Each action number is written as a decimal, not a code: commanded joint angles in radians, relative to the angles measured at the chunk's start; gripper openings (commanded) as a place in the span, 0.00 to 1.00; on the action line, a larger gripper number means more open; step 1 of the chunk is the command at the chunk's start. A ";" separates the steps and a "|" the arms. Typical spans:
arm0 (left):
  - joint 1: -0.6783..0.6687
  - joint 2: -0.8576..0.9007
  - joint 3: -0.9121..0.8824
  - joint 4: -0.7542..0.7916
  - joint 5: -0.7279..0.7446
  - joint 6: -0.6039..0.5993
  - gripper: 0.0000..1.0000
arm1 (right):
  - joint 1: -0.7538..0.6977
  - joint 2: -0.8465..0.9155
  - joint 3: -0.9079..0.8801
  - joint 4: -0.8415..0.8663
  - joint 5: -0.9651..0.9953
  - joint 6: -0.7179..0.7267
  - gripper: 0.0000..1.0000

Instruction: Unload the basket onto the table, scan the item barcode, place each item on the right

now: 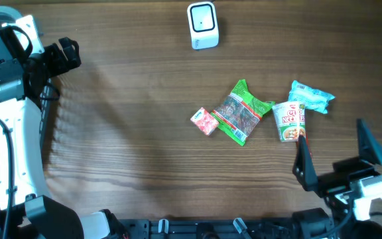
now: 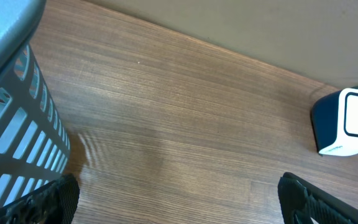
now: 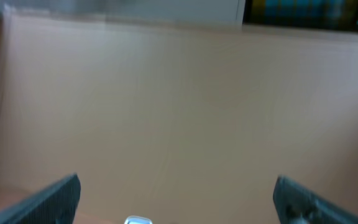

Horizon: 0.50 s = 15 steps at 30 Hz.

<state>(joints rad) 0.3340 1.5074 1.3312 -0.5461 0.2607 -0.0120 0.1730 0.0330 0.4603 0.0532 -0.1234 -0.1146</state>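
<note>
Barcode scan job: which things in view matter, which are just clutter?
Job:
- white scanner
- items to scan, target not shown: pink packet, green snack bag, noodle cup, blue packet

Lying about:
- grey slatted basket, by the left arm

Overhead faces down; left wrist shares scanner (image 1: 202, 25).

We count one white scanner (image 1: 202, 25), one noodle cup (image 1: 289, 121), one green snack bag (image 1: 243, 111), one pink packet (image 1: 205, 121), one pale blue packet (image 1: 312, 97), one slatted basket (image 2: 35, 115), and two hands: left hand (image 1: 70, 56), right hand (image 1: 331, 135).
</note>
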 commanded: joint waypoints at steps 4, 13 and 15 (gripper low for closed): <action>0.005 0.000 0.012 0.003 0.011 0.005 1.00 | -0.004 -0.029 -0.266 0.258 0.014 0.030 1.00; 0.005 0.000 0.012 0.003 0.012 0.005 1.00 | -0.005 -0.030 -0.455 0.190 0.086 0.142 1.00; 0.005 0.000 0.012 0.003 0.011 0.005 1.00 | -0.005 -0.030 -0.455 0.102 0.086 0.143 1.00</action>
<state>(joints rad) 0.3340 1.5074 1.3312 -0.5465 0.2607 -0.0120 0.1730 0.0174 0.0090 0.2161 -0.0589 0.0032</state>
